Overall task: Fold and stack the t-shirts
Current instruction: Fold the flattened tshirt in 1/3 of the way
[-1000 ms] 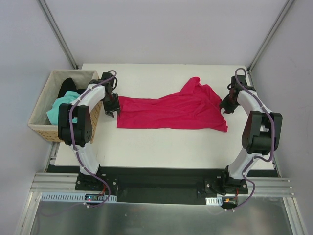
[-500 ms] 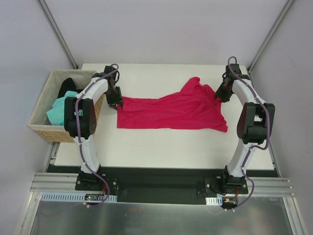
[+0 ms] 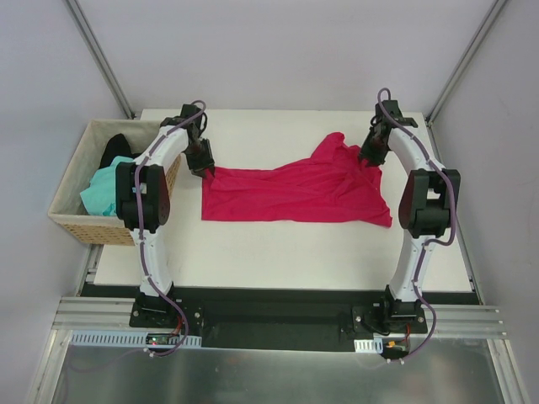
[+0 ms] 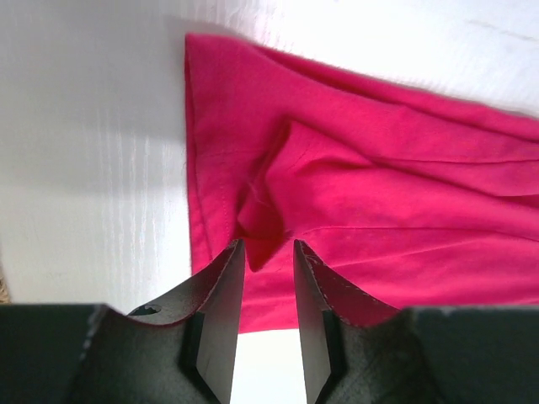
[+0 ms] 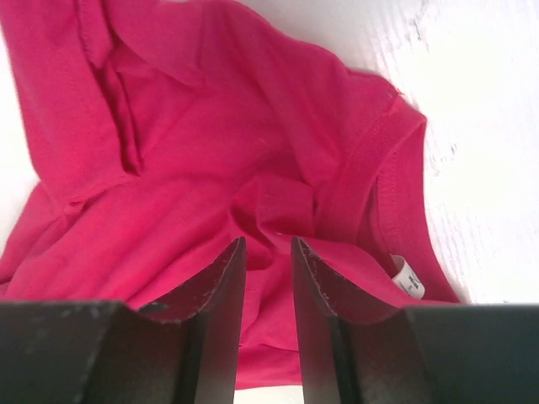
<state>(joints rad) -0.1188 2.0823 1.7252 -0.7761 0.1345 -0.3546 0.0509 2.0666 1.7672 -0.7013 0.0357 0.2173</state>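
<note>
The bright crimson short-sleeved cloth t-shirt [image 3: 295, 194] lies spread lengthwise across the middle of the white counter [image 3: 278, 252], flat and straight at its hemmed left end, heaped and creased at its right end, where the ribbed neckband [image 5: 370, 181] and a small white label [image 5: 408, 278] show. The left claw [image 4: 268, 244] hangs over the far corner of the hemmed end, its jaws only narrowly parted, with a raised pucker of cloth right at the tips. The right claw [image 5: 268, 240] stands the same way over the bunched cloth beside the neckband. Neither view shows a fold actually clamped, so I judge both to be holding nothing yet. To the left, on the end of the counter, a tan woven wicker basket [image 3: 67, 220] holds a mint-green t-shirt [image 3: 101, 192] and a black t-shirt [image 3: 116, 150], well apart from the crimson one. The risk here is in the grip. With so slim a gap, a claw may press the cloth down rather than straddle it, or nip only the top layer of a wrinkle. The shirt would then lift lopsided, slip free on one side, or drag its crumpled neck end into a worse heap, and any fold made from that would come out skewed.
</note>
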